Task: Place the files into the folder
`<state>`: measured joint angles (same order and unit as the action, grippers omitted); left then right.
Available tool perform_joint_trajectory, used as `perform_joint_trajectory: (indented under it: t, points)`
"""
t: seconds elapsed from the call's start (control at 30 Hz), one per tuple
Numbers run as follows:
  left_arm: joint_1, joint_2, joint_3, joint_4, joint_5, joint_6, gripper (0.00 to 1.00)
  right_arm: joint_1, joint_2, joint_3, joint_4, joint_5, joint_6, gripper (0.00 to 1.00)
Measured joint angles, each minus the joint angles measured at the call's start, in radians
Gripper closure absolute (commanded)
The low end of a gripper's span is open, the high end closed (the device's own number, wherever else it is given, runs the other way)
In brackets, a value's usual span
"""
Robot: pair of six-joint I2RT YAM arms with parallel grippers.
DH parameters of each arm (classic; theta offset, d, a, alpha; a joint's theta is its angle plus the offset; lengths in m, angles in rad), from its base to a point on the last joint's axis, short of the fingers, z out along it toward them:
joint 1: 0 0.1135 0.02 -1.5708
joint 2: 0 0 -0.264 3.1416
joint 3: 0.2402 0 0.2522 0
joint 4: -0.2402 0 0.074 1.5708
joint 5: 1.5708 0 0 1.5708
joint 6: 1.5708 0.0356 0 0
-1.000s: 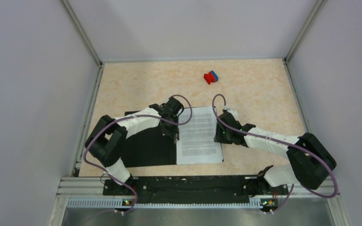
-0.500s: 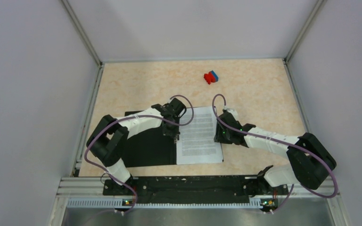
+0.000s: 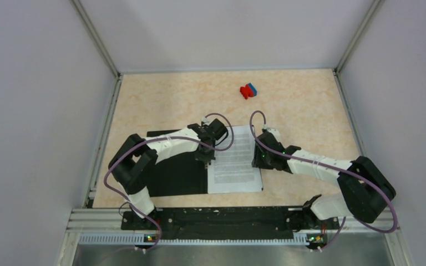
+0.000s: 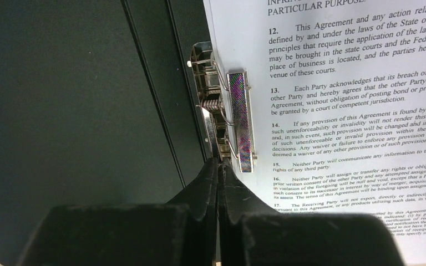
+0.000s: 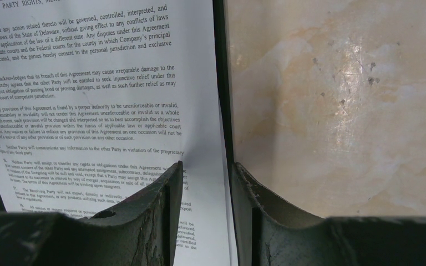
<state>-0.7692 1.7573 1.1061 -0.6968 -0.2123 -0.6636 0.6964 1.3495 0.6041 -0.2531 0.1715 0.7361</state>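
**Clip dead ahead of the left tool, sheets lying to its right**

The folder [image 3: 172, 176] lies open on the desk [image 3: 310, 111], black inside facing up. The files [image 3: 236, 166] rest flat on its right half, their long axis running away from the arm bases, parallel to the spine. The left wrist view shows a metal spring clip [image 4: 239, 119] along that spine, its shiny bar lying over the left margin of the printed sheets. I cannot tell whether the bar presses down on them or stands raised.

The left tool [image 4: 219, 170] has its fingers pressed together. Their tips sit at the near end of the clip, in line with its length, so the clip stretches straight ahead of them. Whether some thin part of the clip is nipped between the tips is too hard to see.

The right tool [image 5: 206, 167] is spread and straddles the far right side of the sheets: one finger is over the paper's margin, the other outside the folder's dark edge [image 5: 219, 83], over bare desk. The paper buckles slightly by the inner finger.

In my judgement the next move turns on the clip, and the left arm is plainly the nearer one. The right arm is placed only to steady or nudge the sheets leftward, toward the spine.
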Motion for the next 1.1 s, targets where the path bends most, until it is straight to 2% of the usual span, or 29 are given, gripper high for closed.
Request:
perform_joint_trajectory:
  t: [0.67,0.87,1.0,1.1]
  points:
    - [-0.061,0.065,0.028,0.000,-0.283,-0.022,1.00,0.000,0.002,0.000,0.008,-0.001,0.000,0.62]
    - [-0.063,0.065,0.026,0.006,-0.290,-0.013,1.00,0.000,-0.024,0.006,-0.027,-0.024,-0.009,0.61]
    - [-0.063,0.064,0.026,0.008,-0.282,0.004,1.00,0.000,-0.101,0.061,-0.069,-0.061,-0.027,0.60]
    - [-0.057,0.061,0.026,0.010,-0.266,0.021,1.00,0.000,-0.178,0.105,-0.040,-0.111,-0.027,0.60]
